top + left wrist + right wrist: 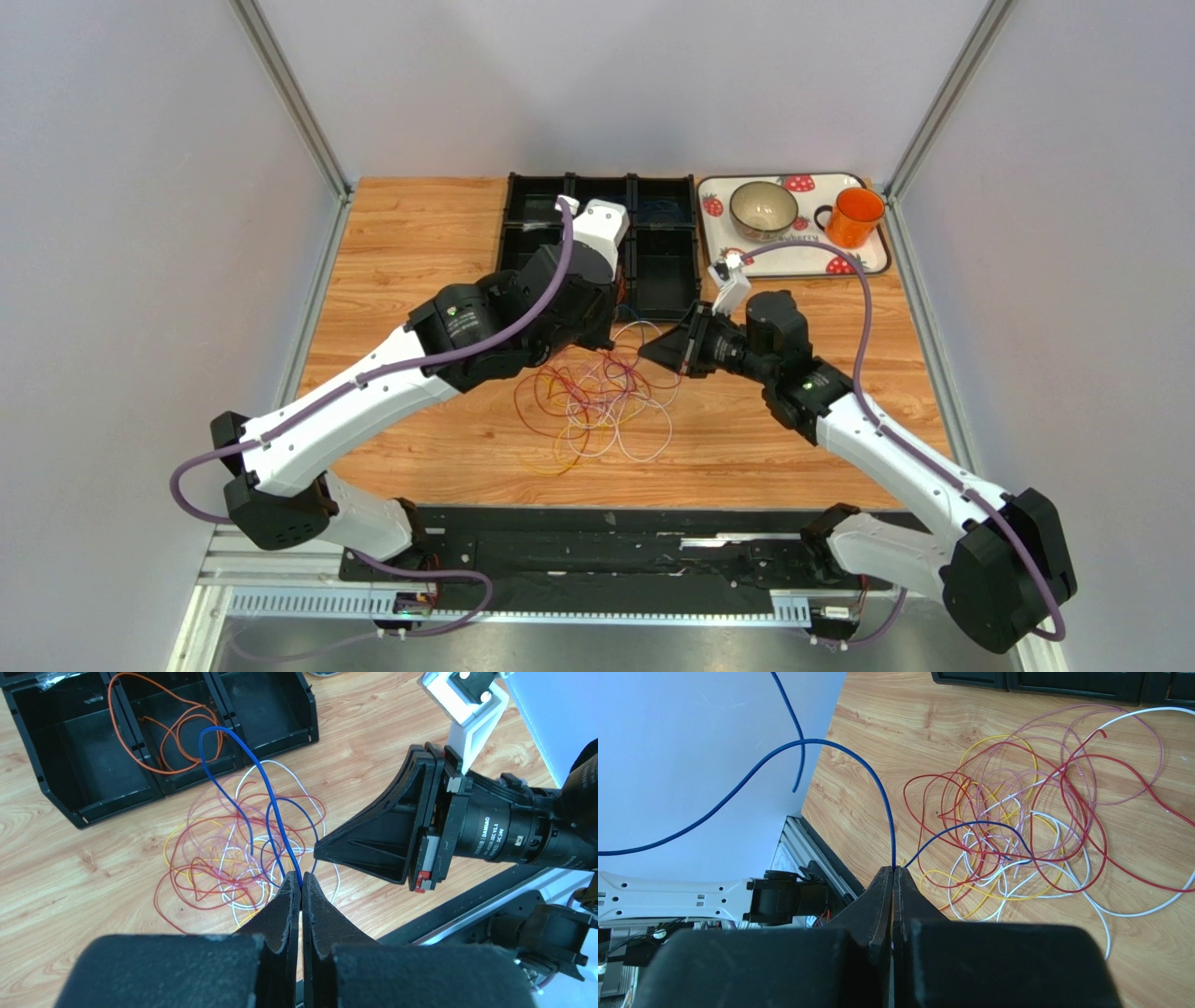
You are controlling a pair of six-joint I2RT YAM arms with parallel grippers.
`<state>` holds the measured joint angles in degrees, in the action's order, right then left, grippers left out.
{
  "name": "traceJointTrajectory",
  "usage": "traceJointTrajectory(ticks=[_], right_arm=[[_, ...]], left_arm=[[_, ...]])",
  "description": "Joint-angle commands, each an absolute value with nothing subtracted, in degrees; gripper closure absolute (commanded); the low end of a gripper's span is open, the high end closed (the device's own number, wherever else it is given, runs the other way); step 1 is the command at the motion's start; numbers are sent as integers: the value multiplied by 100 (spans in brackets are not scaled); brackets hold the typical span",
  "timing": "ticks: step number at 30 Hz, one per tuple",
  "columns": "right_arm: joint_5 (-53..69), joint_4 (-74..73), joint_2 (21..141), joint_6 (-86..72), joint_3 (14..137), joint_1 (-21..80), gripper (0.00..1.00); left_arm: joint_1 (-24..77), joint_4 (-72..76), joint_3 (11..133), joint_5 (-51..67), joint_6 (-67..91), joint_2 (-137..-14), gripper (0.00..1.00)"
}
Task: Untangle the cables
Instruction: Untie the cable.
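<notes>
The cables (603, 399) lie as a loose tangle of red, yellow, white, pink and blue loops on the wooden table between the arms. The tangle also shows in the left wrist view (231, 854) and in the right wrist view (1018, 833). My left gripper (302, 878) is shut on a blue cable (214, 728) that rises out of the tangle. My right gripper (893, 869) is shut on the same blue cable (891, 833). Both grippers (606, 336) (648, 359) hang close together just above the tangle's far edge. An orange cable (167, 773) lies in a black bin.
A black tray of bins (659, 266) stands just behind the tangle. A white tray (877, 259) at the back right holds a bowl (765, 207) and an orange cup (853, 217). The right gripper's tip (326, 850) is a few centimetres from my left fingers.
</notes>
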<state>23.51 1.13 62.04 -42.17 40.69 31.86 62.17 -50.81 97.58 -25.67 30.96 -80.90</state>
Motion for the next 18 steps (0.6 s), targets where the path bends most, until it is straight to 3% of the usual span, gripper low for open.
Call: traceJointTrajectory(ticks=[1,2,3,5,13,18], right_arm=[[2225,28,6117,-3956,4604,3234,100],[2137,-209,6100,-3842,4727,3226,100],[2040,-515,6082,-3667,4955,3234,100],[1759,-746,6091,-3472,5219,3217,100],[1003,-1669,6266,-2998,7177,3155,100],[827,-1898,6609,-2760,8269,3164,100]], left_arm=[[6188,-5446,9730,-2479,3199,-7814,66],[6188,-5597,9686,-2400,3225,-7718,53],[6187,-5720,9625,-2356,3226,-7638,34],[6187,-6099,9265,-2225,3278,-7375,25],[6187,-6583,7052,-1731,3568,-6163,23],[6187,-6715,6760,-2258,3516,-5688,23]])
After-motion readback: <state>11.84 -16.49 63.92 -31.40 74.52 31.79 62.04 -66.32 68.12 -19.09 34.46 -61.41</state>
